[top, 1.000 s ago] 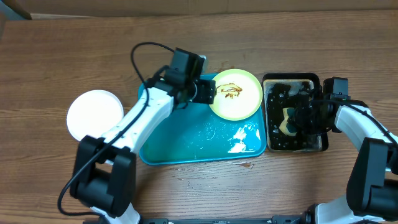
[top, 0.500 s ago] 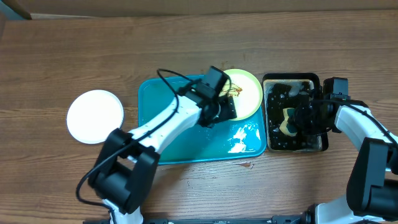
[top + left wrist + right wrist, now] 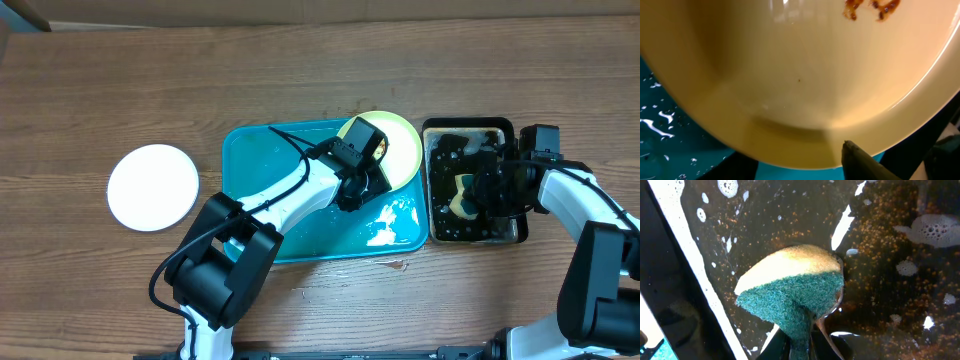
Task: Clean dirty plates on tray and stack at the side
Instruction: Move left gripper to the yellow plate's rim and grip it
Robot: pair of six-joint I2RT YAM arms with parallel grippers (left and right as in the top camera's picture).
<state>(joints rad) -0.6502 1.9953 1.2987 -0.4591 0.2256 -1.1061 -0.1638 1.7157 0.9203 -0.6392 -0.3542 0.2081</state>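
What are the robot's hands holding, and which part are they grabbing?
The right gripper pinches the sponge by its narrow green end. The left gripper sits at the rim of the yellow-green plate; it does not grip it yet.

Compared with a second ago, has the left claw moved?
Yes. The left claw has shifted right across the tray, now reaching the yellow-green plate.

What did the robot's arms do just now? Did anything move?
The left gripper swung right across the blue tray, from beside the yellow-green plate to over its lower-left rim. It has not yet grabbed the plate. That plate, the white plate on the table, and the right gripper, pinching the sponge in the black tray, stayed put.
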